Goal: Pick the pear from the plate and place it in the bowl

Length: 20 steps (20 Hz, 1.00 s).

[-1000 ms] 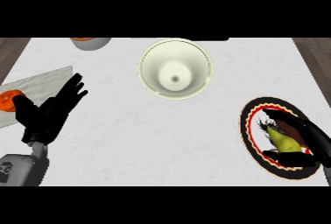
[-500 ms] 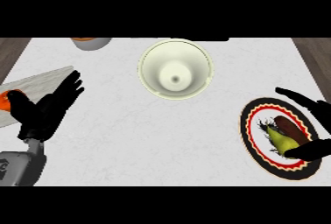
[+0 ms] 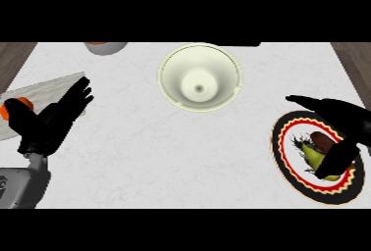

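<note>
Hovering over pear (image 3: 316,153) on plate (image 3: 290,166), lower right: right hand (image 3: 346,122), fingers apart, pear not clamped. Bowl (image 3: 199,76) upper centre. Left hand (image 3: 51,120) resting open, left edge.

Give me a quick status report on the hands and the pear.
Right hand open over the plate, not gripping. Pear on the plate. Left hand open, resting at left. Bowl empty, path clear.
</note>
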{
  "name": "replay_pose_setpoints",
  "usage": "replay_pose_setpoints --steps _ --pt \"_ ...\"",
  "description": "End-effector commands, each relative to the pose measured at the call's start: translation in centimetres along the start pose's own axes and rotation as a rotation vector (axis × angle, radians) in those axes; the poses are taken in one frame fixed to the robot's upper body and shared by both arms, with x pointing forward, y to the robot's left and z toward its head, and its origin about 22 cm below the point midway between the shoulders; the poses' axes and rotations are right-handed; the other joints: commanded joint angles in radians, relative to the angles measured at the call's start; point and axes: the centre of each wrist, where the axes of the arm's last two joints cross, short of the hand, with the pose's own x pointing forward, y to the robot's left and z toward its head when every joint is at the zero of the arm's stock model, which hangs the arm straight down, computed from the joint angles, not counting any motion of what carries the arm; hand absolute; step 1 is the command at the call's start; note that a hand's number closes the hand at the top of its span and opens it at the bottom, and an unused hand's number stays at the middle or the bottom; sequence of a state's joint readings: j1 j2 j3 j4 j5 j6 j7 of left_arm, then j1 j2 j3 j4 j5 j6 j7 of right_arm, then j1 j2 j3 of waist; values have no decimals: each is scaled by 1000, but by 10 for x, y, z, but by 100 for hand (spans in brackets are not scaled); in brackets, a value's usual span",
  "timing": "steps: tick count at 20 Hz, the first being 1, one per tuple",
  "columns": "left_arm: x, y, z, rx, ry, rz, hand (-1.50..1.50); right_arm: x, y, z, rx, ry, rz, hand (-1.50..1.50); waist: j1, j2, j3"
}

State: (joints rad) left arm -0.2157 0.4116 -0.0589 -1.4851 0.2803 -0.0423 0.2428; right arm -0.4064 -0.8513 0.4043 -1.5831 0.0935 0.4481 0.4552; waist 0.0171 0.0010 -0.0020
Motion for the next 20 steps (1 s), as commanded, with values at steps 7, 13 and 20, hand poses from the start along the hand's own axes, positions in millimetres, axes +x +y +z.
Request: replay_pose_setpoints --steps 7,13,20 --pt "-15 10 -7 3 12 -10 0 48 -10 -33 180 134 168 -150 -10 1 1" --pt "-8 4 5 -4 9 5 0 43 1 -29 211 206 193 -150 -16 -2 2" --pt "-22 4 4 3 2 -2 0 42 6 -40 257 237 259 -150 -12 0 2"
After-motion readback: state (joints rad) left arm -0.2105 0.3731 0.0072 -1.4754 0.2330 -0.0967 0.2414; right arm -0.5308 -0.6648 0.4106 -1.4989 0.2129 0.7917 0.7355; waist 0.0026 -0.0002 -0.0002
